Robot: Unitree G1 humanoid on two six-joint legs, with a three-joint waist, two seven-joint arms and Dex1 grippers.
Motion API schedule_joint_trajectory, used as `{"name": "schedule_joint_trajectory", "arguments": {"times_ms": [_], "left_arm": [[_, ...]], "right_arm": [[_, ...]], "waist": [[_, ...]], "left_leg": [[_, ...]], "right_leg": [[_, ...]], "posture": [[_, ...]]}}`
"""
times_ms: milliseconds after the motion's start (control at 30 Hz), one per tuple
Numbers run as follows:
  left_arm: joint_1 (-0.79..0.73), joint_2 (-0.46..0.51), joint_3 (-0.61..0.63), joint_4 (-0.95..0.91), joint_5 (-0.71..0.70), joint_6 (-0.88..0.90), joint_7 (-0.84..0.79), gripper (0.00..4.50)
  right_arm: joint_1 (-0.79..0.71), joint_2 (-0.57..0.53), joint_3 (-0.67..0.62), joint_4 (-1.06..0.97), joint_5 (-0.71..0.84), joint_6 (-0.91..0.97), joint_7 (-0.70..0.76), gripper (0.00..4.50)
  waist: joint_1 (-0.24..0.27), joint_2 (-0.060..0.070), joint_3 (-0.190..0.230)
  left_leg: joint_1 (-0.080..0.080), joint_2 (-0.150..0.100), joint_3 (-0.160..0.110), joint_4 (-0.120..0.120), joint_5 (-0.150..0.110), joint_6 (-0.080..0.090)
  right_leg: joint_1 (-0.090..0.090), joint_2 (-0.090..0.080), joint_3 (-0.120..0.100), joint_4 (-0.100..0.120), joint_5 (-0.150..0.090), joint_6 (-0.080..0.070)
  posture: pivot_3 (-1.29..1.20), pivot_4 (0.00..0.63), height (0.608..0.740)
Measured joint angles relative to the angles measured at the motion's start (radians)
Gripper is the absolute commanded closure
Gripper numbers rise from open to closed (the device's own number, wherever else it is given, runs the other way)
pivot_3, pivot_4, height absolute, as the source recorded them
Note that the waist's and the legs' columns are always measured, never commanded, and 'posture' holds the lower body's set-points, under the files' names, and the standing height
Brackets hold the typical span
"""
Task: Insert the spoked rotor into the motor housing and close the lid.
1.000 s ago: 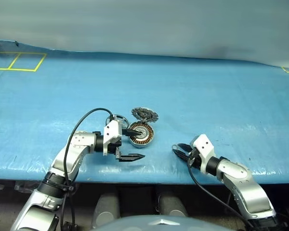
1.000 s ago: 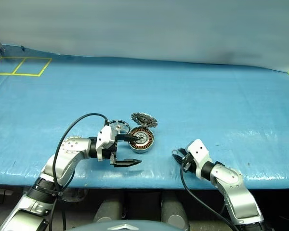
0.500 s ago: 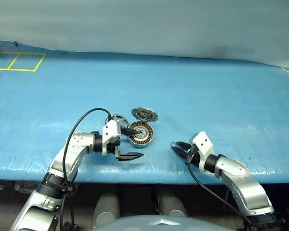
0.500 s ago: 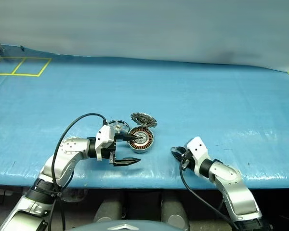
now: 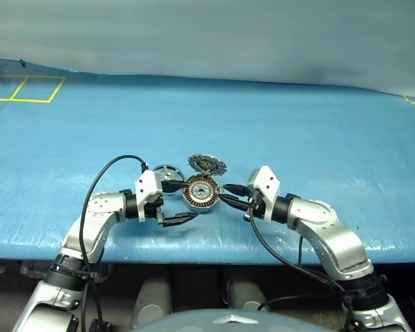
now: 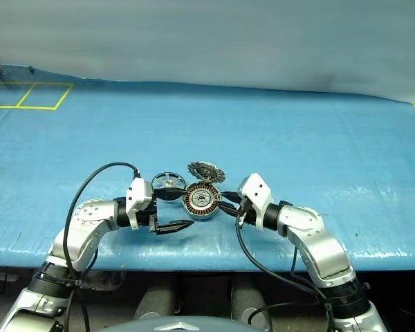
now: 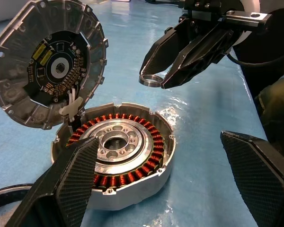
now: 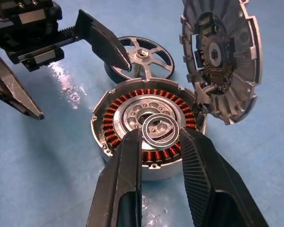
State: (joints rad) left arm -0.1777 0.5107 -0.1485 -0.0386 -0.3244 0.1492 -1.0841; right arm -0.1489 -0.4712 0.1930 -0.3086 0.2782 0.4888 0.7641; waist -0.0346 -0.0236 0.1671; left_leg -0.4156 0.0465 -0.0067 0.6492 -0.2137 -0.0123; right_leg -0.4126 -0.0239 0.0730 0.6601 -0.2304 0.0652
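From my head, the round silver motor housing (image 5: 200, 193) with copper windings is sitting mouth-up between my grippers, the spoked silver rotor (image 5: 167, 171) lying flat just left of it. My left gripper (image 7: 161, 184) is gaping empty. My right gripper (image 8: 160, 142) is pinching a thin metal ring (image 8: 159, 127), the notched grey lid (image 8: 222, 56) standing on edge.

Bright even overhead light, glare patches on the glossy blue table cover (image 5: 318, 138), soft short shadows, sharp focus
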Motion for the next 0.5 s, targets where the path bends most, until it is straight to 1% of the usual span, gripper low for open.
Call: {"name": "schedule_joint_trajectory", "arguments": {"times_ms": [233,500], "left_arm": [[0.01,-0.001,0.023,-0.002,-0.001,-0.011,0.048,0.0],[0.029,0.001,0.025,-0.009,-0.001,-0.011,0.063,0.0]], "right_arm": [[-0.081,0.044,0.073,0.101,-0.029,-0.018,0.013,3.68],[-0.126,0.075,0.114,0.169,-0.06,-0.046,0.023,3.68]], "waist": [[0.0,0.0,0.0],[-0.001,0.0,0.0]], "left_leg": [[0.0,0.0,0.0,0.0,0.0,0.0],[0.0,0.0,0.0,0.0,0.0,0.0]], "right_leg": [[0.0,0.0,0.0,0.0,0.0,0.0],[0.0,0.0,0.0,0.0,0.0,0.0]], "posture": [[0.0,0.15,0.74],[0.0,0.15,0.74]]}}
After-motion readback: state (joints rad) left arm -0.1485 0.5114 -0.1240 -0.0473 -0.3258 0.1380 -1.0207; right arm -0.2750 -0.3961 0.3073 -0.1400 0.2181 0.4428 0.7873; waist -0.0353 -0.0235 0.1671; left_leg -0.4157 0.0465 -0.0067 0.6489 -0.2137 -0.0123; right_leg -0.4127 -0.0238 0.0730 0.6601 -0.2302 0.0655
